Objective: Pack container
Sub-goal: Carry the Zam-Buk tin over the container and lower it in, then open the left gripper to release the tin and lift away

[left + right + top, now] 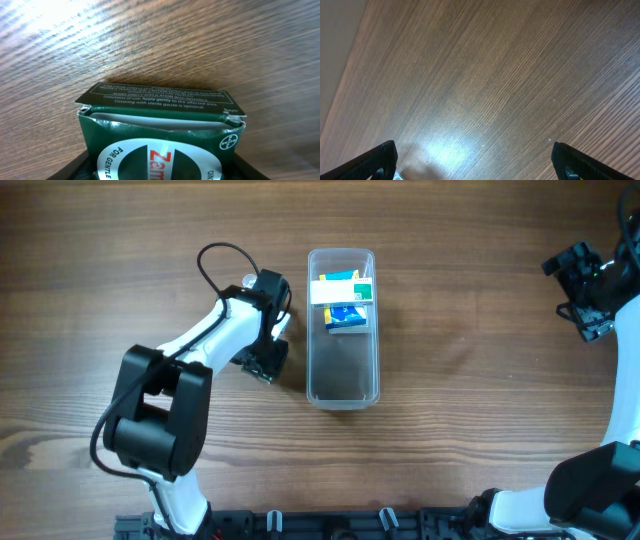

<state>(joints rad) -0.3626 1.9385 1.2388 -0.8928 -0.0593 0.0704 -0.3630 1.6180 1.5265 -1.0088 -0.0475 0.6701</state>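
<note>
Wooden table [480, 330] — container [343, 375] beside left claw [263, 366]

Your free room: the robot-side half of the container [343, 370]. Small boxes [343, 302] fill its far end; the left gripper [262, 367], clutching a green box [160, 145], flanks it.

Wooden table [480, 430], brightly lit.
Its brown top shows fine grain running lengthwise; a white glare patch [447, 150] shines on the wood, a plain grey strip [335, 45] lies beyond one edge, and a black rail [330, 525] lines the near side.
</note>
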